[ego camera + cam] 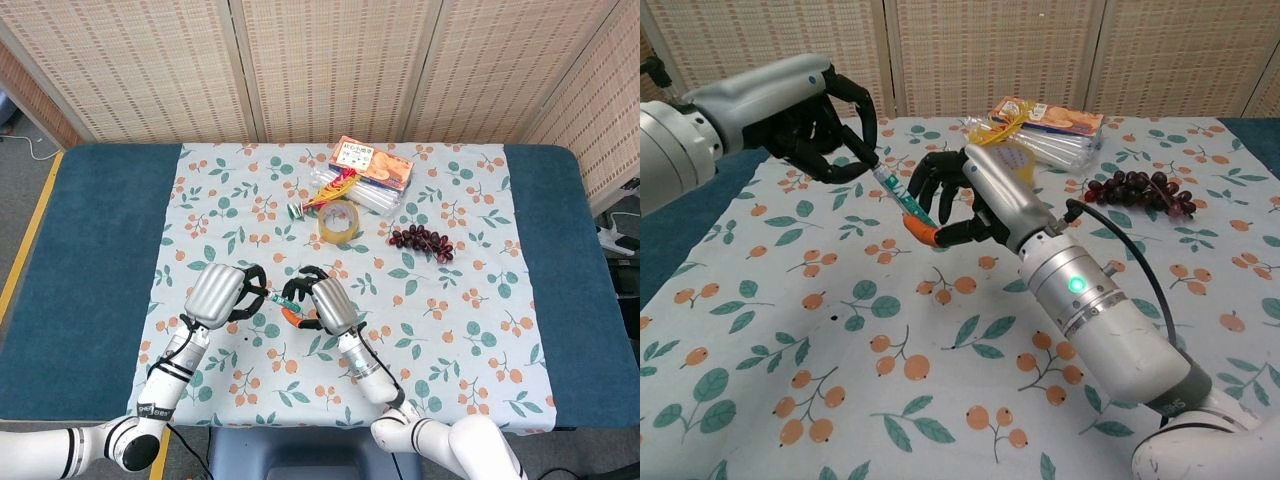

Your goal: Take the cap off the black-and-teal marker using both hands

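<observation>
While both hands are up off the worktop, here's the rundown from left to right:

left hand: dark fingers curled tight around the upper, black end of the marker, so it's holding that end. In the head view it's the silver-backed hand on the left, just beside the other one.

black-and-teal marker: hanging in the air between the two hands, tilted, with the high end going up-left into the left hand and the low end down-right. The teal stretch with white print shows in the gap between the hands. From the head view you only get a small teal sliver of it.

orange end: the tip of the right hand's thumb is orange and sits right at the marker's lower end. Can't tell if that lower end is the cap or the pen's tail.

right hand: fingers wrapped around the lower part of the marker, thumb side pinching with the orange bit, so it's holding it too. A green light glows on its wrist.

tablecloth: leaf and orange-fruit print, covering the middle of the blue worktop.

tape roll: lying flat, further back on the cloth.

clear bag: just behind the tape, with a snack packet at its far side.

grapes: dark bunch to the right of the tape, near but not touching.
</observation>
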`<state>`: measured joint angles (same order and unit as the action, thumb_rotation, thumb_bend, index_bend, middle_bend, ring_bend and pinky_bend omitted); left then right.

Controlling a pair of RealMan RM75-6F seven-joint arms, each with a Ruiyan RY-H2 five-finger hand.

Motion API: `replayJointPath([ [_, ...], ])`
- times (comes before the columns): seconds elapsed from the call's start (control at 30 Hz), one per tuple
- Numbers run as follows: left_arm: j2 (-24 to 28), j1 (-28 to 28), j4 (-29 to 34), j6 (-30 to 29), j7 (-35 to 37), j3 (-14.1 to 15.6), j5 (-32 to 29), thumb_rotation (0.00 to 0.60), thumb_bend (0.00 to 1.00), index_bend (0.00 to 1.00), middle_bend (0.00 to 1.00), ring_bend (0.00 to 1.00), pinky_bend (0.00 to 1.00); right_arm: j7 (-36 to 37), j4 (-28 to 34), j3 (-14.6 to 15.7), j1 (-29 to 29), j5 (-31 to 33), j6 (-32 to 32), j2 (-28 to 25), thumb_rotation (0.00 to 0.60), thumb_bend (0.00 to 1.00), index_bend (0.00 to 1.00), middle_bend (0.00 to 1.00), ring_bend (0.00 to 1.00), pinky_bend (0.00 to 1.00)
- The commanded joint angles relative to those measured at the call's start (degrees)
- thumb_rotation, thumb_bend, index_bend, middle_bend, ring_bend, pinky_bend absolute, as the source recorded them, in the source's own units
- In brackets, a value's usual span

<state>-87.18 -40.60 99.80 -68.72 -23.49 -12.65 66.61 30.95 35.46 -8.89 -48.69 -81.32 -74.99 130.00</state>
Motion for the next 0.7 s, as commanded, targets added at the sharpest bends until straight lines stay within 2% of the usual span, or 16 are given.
replayJointPath([
  [0.03, 0.3, 0.0, 0.02, 0.44, 0.67, -0.13, -0.03, 0.6, 0.77, 0.77, 0.94, 0.71, 0.76, 0.16, -0.17, 0.07, 0.14, -0.26, -0.25, 0.0, 0.6, 0.38, 0.98, 0.84, 0.57, 0.25],
  [0.23, 0.88, -0.04, 0.19, 1.14, 1.37, -0.37, -0.42, 0.6, 0.78, 0.77, 0.95, 0.71, 0.76, 0.35, -0.53, 0.03, 0.37, -0.61, -0.66, 0.0, 0.6, 0.38, 0.98, 0.84, 0.57, 0.25],
  [0.4, 2.64, 0.53, 0.31, 1.24, 5.15, -1.6, -0.08, 0.6, 0.77, 0.77, 0.95, 0.71, 0.76, 1.04, -2.35, 2.33, 2.58, -3.2, -2.31, -0.68, 0.6, 0.38, 0.98, 0.84, 0.57, 0.25],
  [0.57, 4.13, 1.24, -0.94, 1.38, 7.45, -1.91, -0.16, 0.6, 0.73, 0.77, 0.94, 0.71, 0.76, -0.38, -0.1, 5.38, 5.23, -6.47, -4.5, -4.86, 0.6, 0.38, 0.98, 0.84, 0.57, 0.25],
  [0.7, 4.3, 1.7, -3.23, 2.44, 7.37, -0.37, -0.36, 0.6, 0.71, 0.76, 0.93, 0.71, 0.76, -2.88, 3.38, 6.32, 6.33, -7.42, -3.74, -9.04, 0.6, 0.38, 0.98, 0.84, 0.57, 0.25],
])
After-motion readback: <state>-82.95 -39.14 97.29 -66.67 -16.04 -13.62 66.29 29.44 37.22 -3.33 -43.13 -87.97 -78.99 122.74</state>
